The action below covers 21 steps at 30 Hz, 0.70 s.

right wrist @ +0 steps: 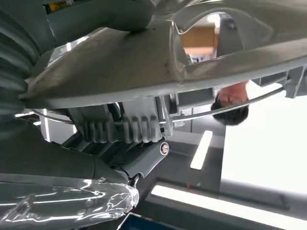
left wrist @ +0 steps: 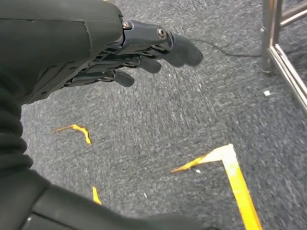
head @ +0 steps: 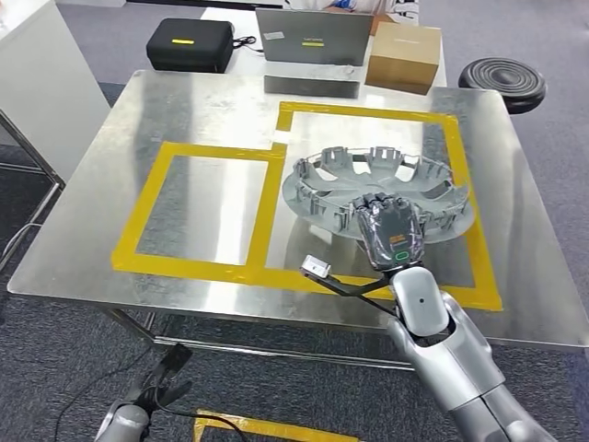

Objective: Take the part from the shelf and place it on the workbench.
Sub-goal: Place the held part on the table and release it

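Note:
The part is a round grey plastic wheel cover (head: 378,184) with clips around its rim. It hovers just over the metal workbench (head: 208,120), inside the right yellow tape frame. My right hand (head: 389,230) grips its near rim, fingers over the edge. In the right wrist view the grey wheel cover (right wrist: 152,62) sits against my fingers (right wrist: 123,129), which are wrapped on its rim. My left hand (head: 163,373) hangs low beside the bench; in the left wrist view its fingers (left wrist: 145,48) stretch out over grey carpet, holding nothing.
Yellow tape marks two frames on the bench, the left one (head: 202,207) bare. Behind the bench are a black case (head: 189,43), a laptop (head: 313,46) and a cardboard box (head: 404,55). A black round stool (head: 502,81) stands at back right. A white cabinet (head: 38,83) stands left.

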Available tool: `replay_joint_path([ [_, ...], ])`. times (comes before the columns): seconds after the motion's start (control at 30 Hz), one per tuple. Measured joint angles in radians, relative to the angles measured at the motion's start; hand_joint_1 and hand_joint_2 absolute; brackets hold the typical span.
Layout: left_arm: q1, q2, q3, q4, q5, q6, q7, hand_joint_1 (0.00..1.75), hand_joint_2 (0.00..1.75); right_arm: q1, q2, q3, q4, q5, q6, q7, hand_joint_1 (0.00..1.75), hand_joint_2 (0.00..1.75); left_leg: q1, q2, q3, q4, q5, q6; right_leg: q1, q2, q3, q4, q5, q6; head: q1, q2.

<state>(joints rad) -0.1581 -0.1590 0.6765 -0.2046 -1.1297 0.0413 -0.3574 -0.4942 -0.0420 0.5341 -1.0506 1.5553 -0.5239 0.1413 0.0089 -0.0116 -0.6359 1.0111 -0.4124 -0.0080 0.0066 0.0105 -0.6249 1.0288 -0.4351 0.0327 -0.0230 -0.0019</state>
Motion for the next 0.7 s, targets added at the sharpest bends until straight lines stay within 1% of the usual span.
replay_joint_path([
  [0.03,0.0,-0.001,-0.001,0.0,0.003,0.001,0.001,0.0,0.0,-0.006,0.003,0.004,0.031,0.005,0.0,0.01,1.75,1.75,0.002,0.0,0.001,-0.001,0.001,0.006,-0.001,-0.001,-0.007,0.012,-0.01,0.006,0.002,0.0],
  [0.07,-0.001,-0.001,-0.002,-0.001,0.006,0.002,0.002,0.0,0.0,-0.013,0.004,0.007,0.059,0.009,0.0,0.022,1.75,1.75,0.004,0.0,0.003,-0.003,0.001,0.012,-0.002,-0.001,-0.023,0.046,-0.029,0.011,0.004,0.0],
  [0.1,-0.001,-0.001,-0.004,-0.001,0.009,0.003,0.004,0.0,0.0,-0.02,0.005,0.013,0.09,0.013,0.001,0.035,1.75,1.75,0.005,0.0,0.004,-0.003,0.001,0.015,-0.003,-0.002,-0.05,0.101,-0.057,0.016,0.006,0.0],
  [0.13,-0.001,-0.001,-0.006,-0.001,0.013,0.003,0.005,0.0,0.0,-0.028,0.006,0.019,0.121,0.015,0.001,0.049,1.75,1.75,0.006,0.0,0.004,-0.003,0.0,0.018,-0.004,-0.003,-0.085,0.171,-0.088,0.02,0.008,0.0],
  [0.17,0.0,-0.001,-0.01,-0.001,0.015,0.003,0.006,0.0,0.0,-0.033,0.007,0.026,0.151,0.017,0.002,0.061,1.75,1.75,0.006,0.0,0.004,-0.003,-0.001,0.02,-0.005,-0.003,-0.119,0.237,-0.11,0.022,0.009,0.0],
  [0.2,0.001,-0.001,-0.014,-0.001,0.018,0.003,0.008,0.0,0.0,-0.037,0.008,0.035,0.183,0.018,0.005,0.074,1.75,1.75,0.006,-0.001,0.005,-0.002,-0.002,0.02,-0.007,-0.003,-0.142,0.278,-0.117,0.024,0.009,0.0],
  [0.23,0.001,-0.001,-0.018,-0.001,0.021,0.003,0.008,0.0,0.0,-0.04,0.009,0.044,0.211,0.018,0.009,0.085,1.75,1.75,0.006,-0.001,0.007,-0.002,-0.003,0.02,-0.008,-0.003,-0.147,0.281,-0.104,0.024,0.009,0.0],
  [0.27,0.001,-0.001,-0.021,-0.001,0.023,0.004,0.009,0.0,0.0,-0.042,0.01,0.051,0.235,0.018,0.014,0.093,1.75,1.75,0.007,-0.002,0.01,-0.002,-0.005,0.018,-0.009,-0.003,-0.132,0.242,-0.074,0.024,0.009,0.0],
  [0.3,0.001,-0.002,-0.022,-0.001,0.025,0.004,0.009,0.0,0.0,-0.046,0.012,0.057,0.257,0.018,0.018,0.101,1.75,1.75,0.008,-0.003,0.014,-0.002,-0.007,0.016,-0.01,-0.003,-0.1,0.173,-0.034,0.024,0.009,0.0],
  [0.33,0.001,-0.002,-0.023,-0.001,0.026,0.004,0.009,0.0,0.0,-0.051,0.014,0.062,0.275,0.018,0.021,0.105,1.75,1.75,0.007,-0.003,0.018,-0.001,-0.01,0.012,-0.01,-0.003,-0.064,0.103,-0.004,0.024,0.009,0.0],
  [0.37,0.0,-0.002,-0.025,-0.001,0.027,0.004,0.009,0.0,0.0,-0.056,0.017,0.067,0.29,0.018,0.023,0.107,1.75,1.75,0.005,-0.003,0.019,0.0,-0.012,0.007,-0.01,-0.003,-0.034,0.046,0.013,0.023,0.01,0.0],
  [0.4,0.0,-0.002,-0.026,-0.001,0.028,0.004,0.009,0.0,0.0,-0.06,0.019,0.071,0.304,0.018,0.023,0.109,1.75,1.75,0.004,-0.003,0.019,0.0,-0.013,0.002,-0.009,-0.002,-0.017,0.014,0.019,0.02,0.009,0.0],
  [0.43,0.0,-0.002,-0.027,-0.001,0.028,0.004,0.009,0.0,0.0,-0.063,0.021,0.075,0.316,0.018,0.025,0.11,1.75,1.75,0.002,-0.003,0.018,0.0,-0.012,-0.002,-0.007,0.0,-0.011,0.006,0.014,0.016,0.008,0.0],
  [0.5,0.001,-0.002,-0.028,-0.001,0.03,0.004,0.01,0.0,0.0,-0.066,0.024,0.082,0.338,0.018,0.035,0.116,1.75,1.75,0.003,-0.003,0.017,-0.001,-0.012,-0.012,-0.008,0.001,-0.013,0.004,0.015,0.003,0.005,0.0],
  [0.53,0.0,-0.002,-0.029,-0.001,0.031,0.005,0.011,0.0,0.0,-0.067,0.026,0.085,0.35,0.018,0.042,0.122,1.75,1.75,0.004,-0.002,0.013,0.007,-0.02,-0.017,-0.009,0.002,-0.012,0.003,0.015,-0.003,0.004,0.0],
  [0.57,0.0,-0.002,-0.029,-0.001,0.033,0.005,0.012,0.0,0.0,-0.069,0.029,0.089,0.361,0.018,0.051,0.13,1.75,1.75,0.004,-0.001,0.002,0.031,-0.037,-0.022,-0.012,0.001,-0.011,0.001,0.016,-0.01,0.003,0.0],
  [0.6,0.0,-0.002,-0.029,-0.001,0.035,0.005,0.013,0.0,0.0,-0.072,0.032,0.093,0.373,0.018,0.059,0.138,1.75,1.75,0.004,0.001,-0.019,0.077,-0.063,-0.026,-0.014,0.001,-0.01,0.0,0.016,-0.014,0.002,0.0],
  [0.67,0.003,-0.002,-0.032,-0.001,0.039,0.006,0.015,0.0,0.0,-0.075,0.039,0.101,0.398,0.018,0.074,0.155,1.75,1.75,0.003,0.001,-0.082,0.211,-0.123,-0.031,-0.013,0.0,-0.01,0.0,0.015,-0.02,0.001,0.0],
  [0.7,0.005,-0.002,-0.034,-0.001,0.04,0.007,0.016,0.0,0.0,-0.074,0.043,0.105,0.41,0.018,0.08,0.162,1.74,1.75,0.003,0.001,-0.108,0.262,-0.138,-0.031,-0.013,0.0,-0.01,0.0,0.015,-0.02,0.001,0.0],
])
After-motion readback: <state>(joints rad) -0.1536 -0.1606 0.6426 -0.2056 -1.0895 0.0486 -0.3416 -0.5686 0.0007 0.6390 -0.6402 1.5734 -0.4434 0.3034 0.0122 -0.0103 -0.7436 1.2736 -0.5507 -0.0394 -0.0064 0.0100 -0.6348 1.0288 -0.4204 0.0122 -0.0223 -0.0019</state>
